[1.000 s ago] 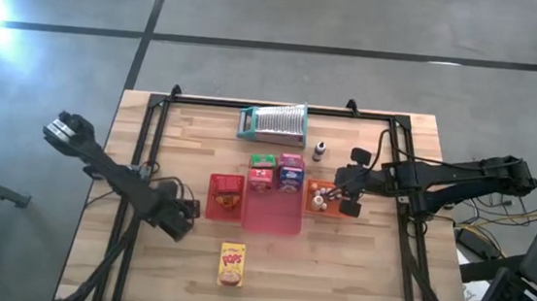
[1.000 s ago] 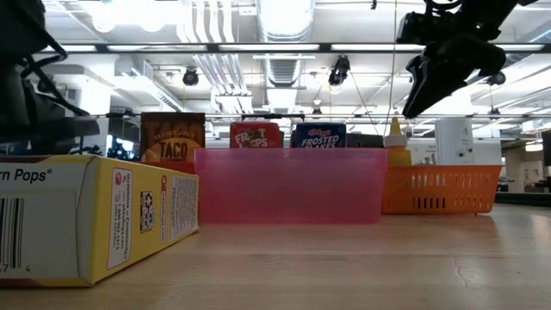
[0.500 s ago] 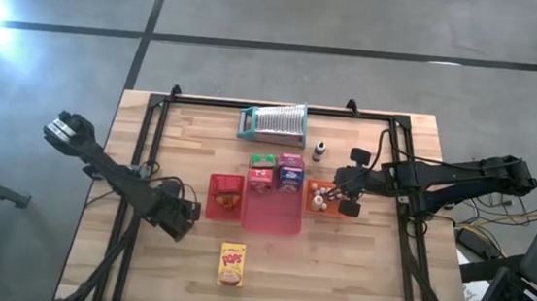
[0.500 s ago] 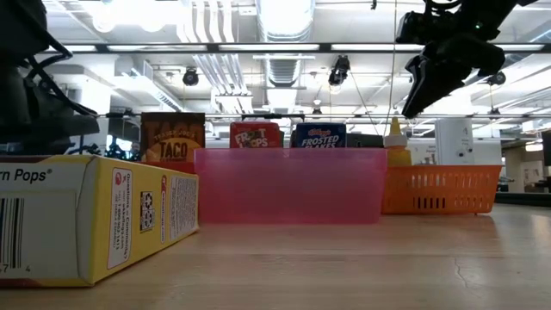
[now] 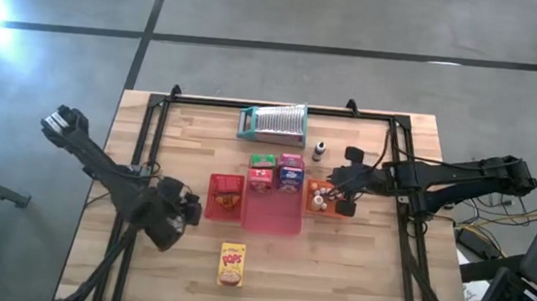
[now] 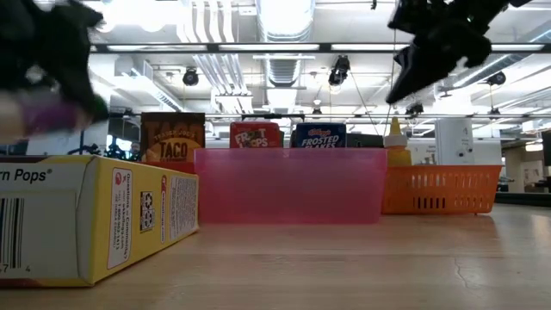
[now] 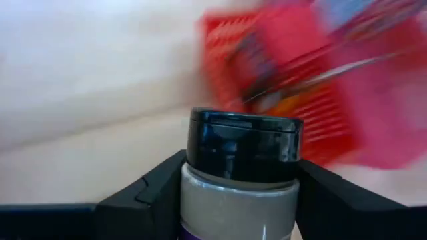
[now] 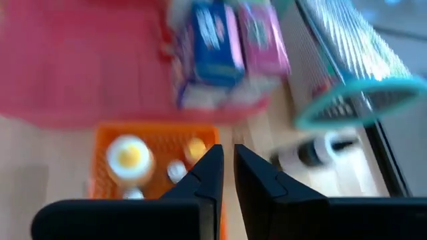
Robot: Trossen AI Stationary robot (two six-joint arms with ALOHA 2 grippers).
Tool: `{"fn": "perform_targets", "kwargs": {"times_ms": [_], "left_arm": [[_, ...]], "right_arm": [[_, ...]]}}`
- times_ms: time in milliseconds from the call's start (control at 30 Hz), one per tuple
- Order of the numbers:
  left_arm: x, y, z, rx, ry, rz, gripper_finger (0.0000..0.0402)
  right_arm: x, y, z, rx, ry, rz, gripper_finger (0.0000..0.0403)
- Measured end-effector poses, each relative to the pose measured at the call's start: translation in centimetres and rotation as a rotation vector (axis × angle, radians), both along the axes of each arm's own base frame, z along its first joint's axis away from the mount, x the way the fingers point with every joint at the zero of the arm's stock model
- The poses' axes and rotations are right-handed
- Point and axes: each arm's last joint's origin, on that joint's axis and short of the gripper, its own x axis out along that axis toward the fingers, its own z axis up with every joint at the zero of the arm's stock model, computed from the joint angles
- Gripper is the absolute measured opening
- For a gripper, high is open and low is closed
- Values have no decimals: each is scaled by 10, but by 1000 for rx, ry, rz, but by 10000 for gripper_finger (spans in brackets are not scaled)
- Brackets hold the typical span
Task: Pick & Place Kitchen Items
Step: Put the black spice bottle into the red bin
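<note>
My left gripper (image 5: 173, 222) is near the table's left side, left of the red tray (image 5: 225, 193). It is shut on a small spice jar (image 7: 243, 173) with a black lid and pale body. In the low view it is a blur high up, with a purple patch (image 6: 39, 116). My right gripper (image 5: 343, 191) hangs over the orange tray (image 5: 321, 196) with its fingers (image 8: 213, 170) shut on nothing. Green, red, pink and blue boxes (image 5: 278, 169) stand in the back of the pink tray (image 5: 273, 214). A yellow Pops box (image 5: 231, 264) lies on its side near the front. My left gripper pinches the jar's pale body just below the black lid (image 7: 200, 197), one finger (image 7: 157, 193) on each side. The lid stands clear beyond the fingers. The jar is lifted off the table.
A ribbed silver piece in a teal frame (image 5: 273, 122) lies at the far edge, with a small dark-capped bottle (image 5: 318, 152) to its right. Small bottles (image 8: 130, 157) stand in the orange tray. Black rails (image 5: 152, 150) run along the table's sides. Bare wood lies at the front right.
My left gripper has gone up with the jar, rolling as it rose, and it is blurred by the motion. My right gripper has tipped up a little over the orange tray and otherwise kept its place.
</note>
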Motion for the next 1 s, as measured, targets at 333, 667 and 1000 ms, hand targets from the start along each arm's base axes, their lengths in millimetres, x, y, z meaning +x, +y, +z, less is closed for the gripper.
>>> {"fn": "perform_targets", "kwargs": {"times_ms": [333,667,1000], "left_arm": [[7,-28,71,401,-385,-183,228],[30,-46,107,687,-444,-334,229],[65,-46,120,803,-463,-498,229]], "right_arm": [[22,16,23,202,-334,339,44],[19,53,31,262,-418,495,12],[-4,107,31,182,-454,411,9]]}}
